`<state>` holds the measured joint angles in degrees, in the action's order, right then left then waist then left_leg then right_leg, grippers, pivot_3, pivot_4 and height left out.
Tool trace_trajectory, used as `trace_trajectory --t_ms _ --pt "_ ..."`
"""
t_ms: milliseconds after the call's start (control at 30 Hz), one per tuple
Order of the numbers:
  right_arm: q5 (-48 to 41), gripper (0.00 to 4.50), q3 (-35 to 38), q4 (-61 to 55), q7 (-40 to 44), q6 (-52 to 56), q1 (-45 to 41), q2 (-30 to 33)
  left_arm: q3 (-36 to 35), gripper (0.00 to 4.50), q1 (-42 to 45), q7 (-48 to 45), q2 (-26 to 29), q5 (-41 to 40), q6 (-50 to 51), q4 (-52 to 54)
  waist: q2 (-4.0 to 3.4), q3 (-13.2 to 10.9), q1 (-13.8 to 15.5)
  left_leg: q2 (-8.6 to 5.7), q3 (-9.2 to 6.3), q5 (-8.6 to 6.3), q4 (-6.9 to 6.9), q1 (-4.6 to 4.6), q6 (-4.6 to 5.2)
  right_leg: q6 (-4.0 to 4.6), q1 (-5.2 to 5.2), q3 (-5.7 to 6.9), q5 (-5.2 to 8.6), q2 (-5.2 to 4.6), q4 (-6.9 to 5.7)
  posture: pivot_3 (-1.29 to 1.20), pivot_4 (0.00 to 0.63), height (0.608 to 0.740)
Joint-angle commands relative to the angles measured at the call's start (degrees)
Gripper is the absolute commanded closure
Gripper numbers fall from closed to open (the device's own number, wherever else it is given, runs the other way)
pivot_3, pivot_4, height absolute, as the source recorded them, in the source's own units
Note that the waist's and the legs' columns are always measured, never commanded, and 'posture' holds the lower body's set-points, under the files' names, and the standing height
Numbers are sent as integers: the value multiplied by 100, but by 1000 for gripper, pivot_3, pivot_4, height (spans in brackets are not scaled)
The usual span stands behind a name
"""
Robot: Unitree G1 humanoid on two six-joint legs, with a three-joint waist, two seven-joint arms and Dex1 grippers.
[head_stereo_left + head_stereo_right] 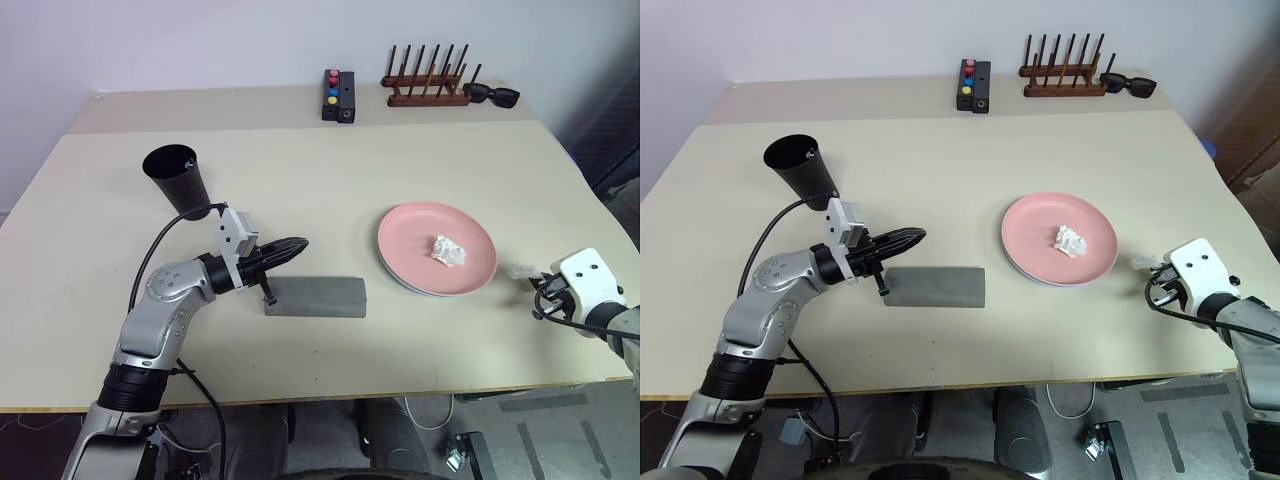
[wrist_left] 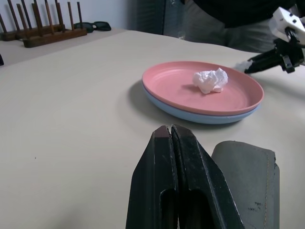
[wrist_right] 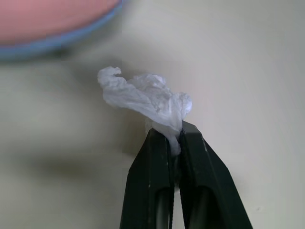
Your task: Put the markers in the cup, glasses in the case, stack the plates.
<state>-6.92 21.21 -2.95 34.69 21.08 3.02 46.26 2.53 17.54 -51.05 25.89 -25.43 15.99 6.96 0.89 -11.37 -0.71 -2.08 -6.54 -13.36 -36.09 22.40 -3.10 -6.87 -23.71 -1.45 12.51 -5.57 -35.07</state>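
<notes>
The right gripper (image 3: 174, 136) is pinched tight on a scrap of crumpled white paper (image 3: 147, 98), with the scrap squeezed between its two black fingers; it sits out by the table's right edge, just beside the plates, and I think it is bringing the scrap onto them. The left gripper (image 2: 172, 133) has its fingers pressed flat together with nothing between them; it hangs level over one end of the grey case (image 1: 315, 296), maybe ready to push or hold it. The case lies shut and flat in the middle of the table (image 1: 300, 190); the glasses are not inside it, but lie at the far edge of the table.

A bit further off, the pink plate (image 1: 410, 240) already sits on top of the blue plate (image 2: 190, 110), so the stacking looks done; a second ball of white paper (image 1: 448, 251) rests on the pink plate and probably stays there. The black cup (image 1: 178, 178) stands upright behind the left arm; whether the markers are in it I cannot see.

At the far edge stand a small black box with coloured buttons (image 1: 338, 95), a wooden rack (image 1: 425, 85) and black sunglasses (image 1: 492, 95); the sunglasses are to go in the case.
</notes>
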Motion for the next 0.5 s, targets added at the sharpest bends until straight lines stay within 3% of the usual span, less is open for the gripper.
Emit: trace_trajectory --t_ms 33,300,400,500 --pt "-116 4430 227 -220 -136 -280 -271 -48 -123 4500 29 44 28 15 -102 138 0 0 -2 0 0 0 0 0 0 0 0 0 0 0 0 0 150 739" --pt "-1033 4430 -261 -1004 463 -69 -638 -451 -146 4500 47 350 37 -34 149 475 0 0 -1 0 -2 0 0 0 0 -1 0 0 0 0 0 0 150 739" --pt "-1145 3438 -443 -958 557 51 -792 -513 -237 4500 -73 480 98 -67 236 661 0 0 1 0 -3 0 0 0 0 1 1 0 -2 0 0 0 150 739" --pt "-1171 1966 -554 -810 614 29 -989 -520 -358 4500 -295 551 181 -91 306 861 -1 0 -6 0 -2 0 2 0 0 2 0 -1 -2 0 0 0 150 739"
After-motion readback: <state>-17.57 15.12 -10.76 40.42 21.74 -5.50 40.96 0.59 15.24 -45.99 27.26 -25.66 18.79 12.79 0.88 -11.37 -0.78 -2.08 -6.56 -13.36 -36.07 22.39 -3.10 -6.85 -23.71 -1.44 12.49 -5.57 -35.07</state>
